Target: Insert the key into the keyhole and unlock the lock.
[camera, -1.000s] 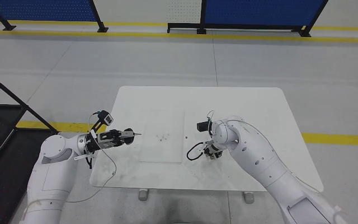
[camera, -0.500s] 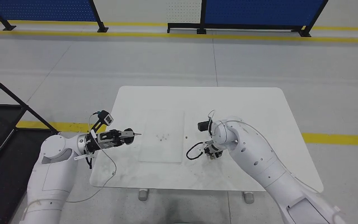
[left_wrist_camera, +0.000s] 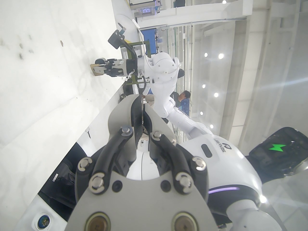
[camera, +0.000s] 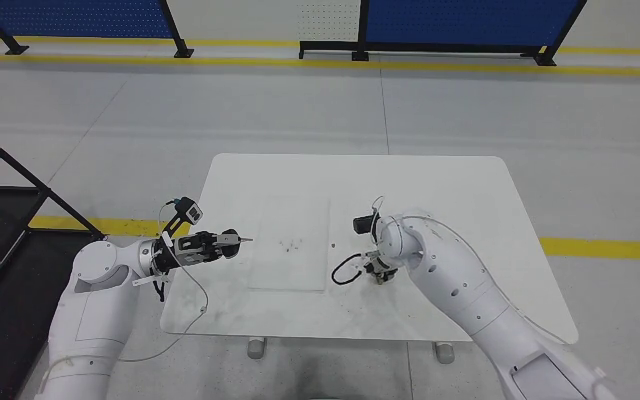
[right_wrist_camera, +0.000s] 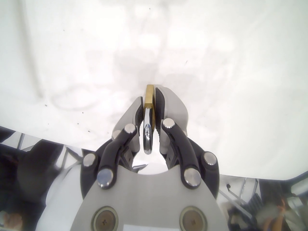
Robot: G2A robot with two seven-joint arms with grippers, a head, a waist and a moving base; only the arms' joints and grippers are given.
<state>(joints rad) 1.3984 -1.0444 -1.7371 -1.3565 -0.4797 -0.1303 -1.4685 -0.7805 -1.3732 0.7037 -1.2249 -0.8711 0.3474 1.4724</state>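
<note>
Our right jaws are clamping on the brass padlock with a silver shackle (right_wrist_camera: 149, 96), holding its body low against the white desk (camera: 450, 200) near the front edge. Our left jaws are pinching a thin silver key (camera: 244, 240), which we are pointing across the desk toward the padlock, well apart from it.
</note>
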